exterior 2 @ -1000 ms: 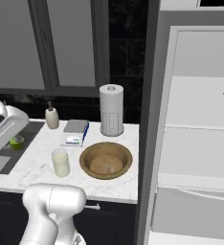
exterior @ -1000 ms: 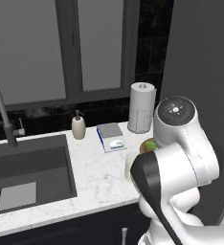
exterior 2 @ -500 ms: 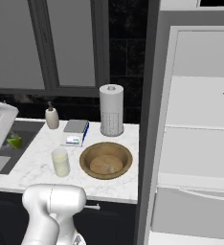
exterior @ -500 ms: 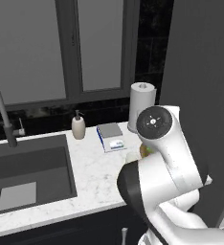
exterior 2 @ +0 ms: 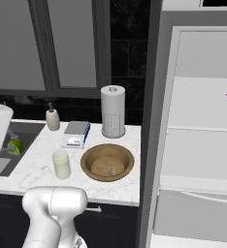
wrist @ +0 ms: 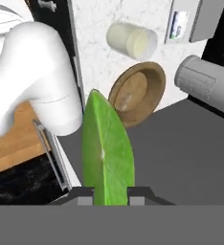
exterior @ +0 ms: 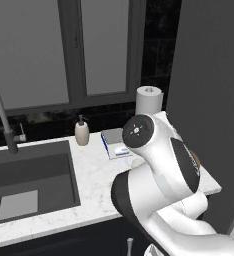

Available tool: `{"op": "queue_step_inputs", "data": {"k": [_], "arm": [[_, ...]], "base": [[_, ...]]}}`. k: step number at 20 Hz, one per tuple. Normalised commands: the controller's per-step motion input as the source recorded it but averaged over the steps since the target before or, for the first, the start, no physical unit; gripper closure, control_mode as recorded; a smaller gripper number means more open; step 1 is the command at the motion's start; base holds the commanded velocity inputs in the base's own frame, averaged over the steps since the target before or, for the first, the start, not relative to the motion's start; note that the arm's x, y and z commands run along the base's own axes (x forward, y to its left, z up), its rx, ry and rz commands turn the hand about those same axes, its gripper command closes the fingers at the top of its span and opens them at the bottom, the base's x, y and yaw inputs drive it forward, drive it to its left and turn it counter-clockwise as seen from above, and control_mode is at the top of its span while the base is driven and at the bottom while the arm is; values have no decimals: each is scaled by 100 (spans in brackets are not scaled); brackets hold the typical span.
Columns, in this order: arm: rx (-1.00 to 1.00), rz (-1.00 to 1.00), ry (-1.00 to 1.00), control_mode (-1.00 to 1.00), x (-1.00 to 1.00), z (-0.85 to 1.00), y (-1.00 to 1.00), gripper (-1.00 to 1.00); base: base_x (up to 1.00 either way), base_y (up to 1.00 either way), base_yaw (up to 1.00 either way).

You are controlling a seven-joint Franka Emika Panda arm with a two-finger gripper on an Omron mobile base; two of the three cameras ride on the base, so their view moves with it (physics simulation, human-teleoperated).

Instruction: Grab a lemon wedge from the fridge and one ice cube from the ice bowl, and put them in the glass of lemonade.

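Marble counter beside open fridge, wedge held clear of it.
Fingers clamped on lemon wedge in hand view; from right base, glass of lemonade just beside ice bowl, wedge far left over sink.

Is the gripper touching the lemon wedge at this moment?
Touching. In the hand view the lemon wedge stands clamped between the two jaws of the gripper, with no gap on either side. The right base view shows it at the hand too.
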Motion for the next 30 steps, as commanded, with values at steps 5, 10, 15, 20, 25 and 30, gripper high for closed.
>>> {"op": "queue_step_inputs", "data": {"k": [5,10,15,20,25,30], "arm": [[-14,16,32,-100,17,0,0,100],[-12,19,34,-100,29,0,-1,100],[-18,16,29,-100,29,-6,0,100],[-19,3,14,-100,18,-19,-16,100],[-5,0,-1,-100,14,-28,-4,100],[0,0,-8,-100,33,-23,0,100]], "base": [[0,0,0],[0,0,0],[0,0,0],[0,0,0],[0,0,0],[0,0,0]]}}
